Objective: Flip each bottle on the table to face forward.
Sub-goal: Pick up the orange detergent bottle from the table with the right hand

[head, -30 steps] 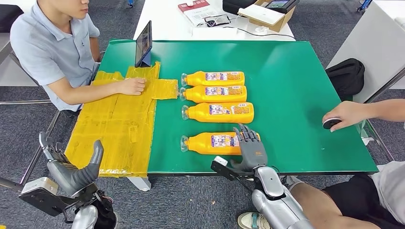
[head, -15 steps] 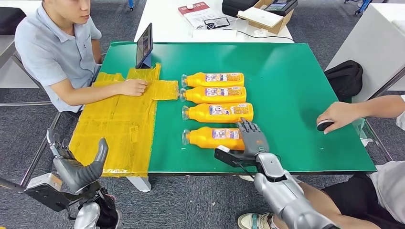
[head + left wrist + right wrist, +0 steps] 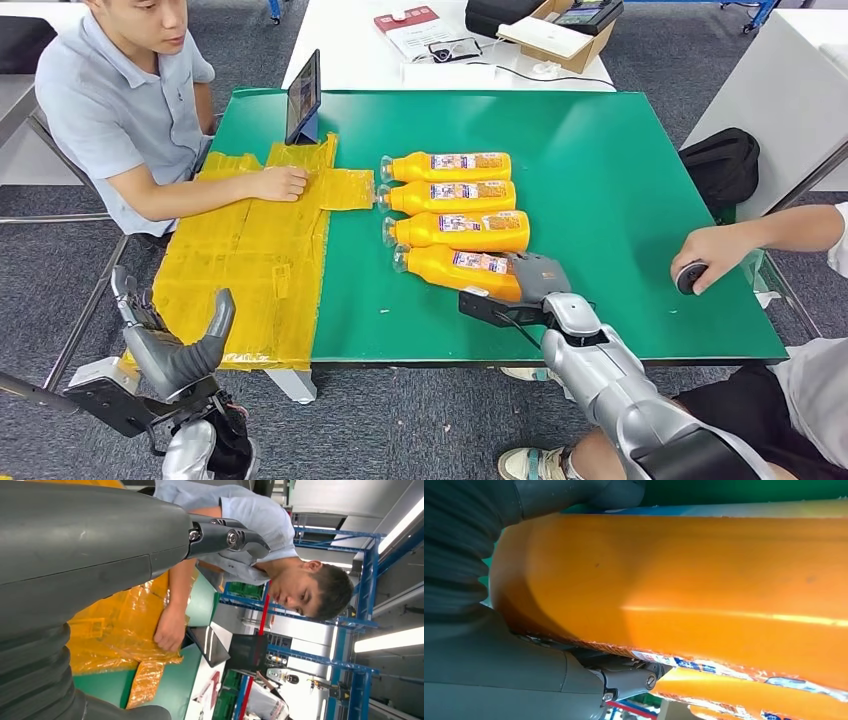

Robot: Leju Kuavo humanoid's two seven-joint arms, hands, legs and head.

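nearest bottle (image 3: 458, 270) | now skewed, cap swung toward 10 o'clock, base clamped in right hand (image 3: 537, 277) | flip still to come | left hand (image 3: 175, 350) idle, fingers apart

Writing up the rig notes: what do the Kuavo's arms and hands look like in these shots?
Both arms are silver metal with rounded shells; the right arm has a black bracket and thin black cable at the wrist. The right hand is grey with dark fingers. The left hand has a thick grey thumb, darker jointed fingers with bare screws, and a grey ribbed cover.
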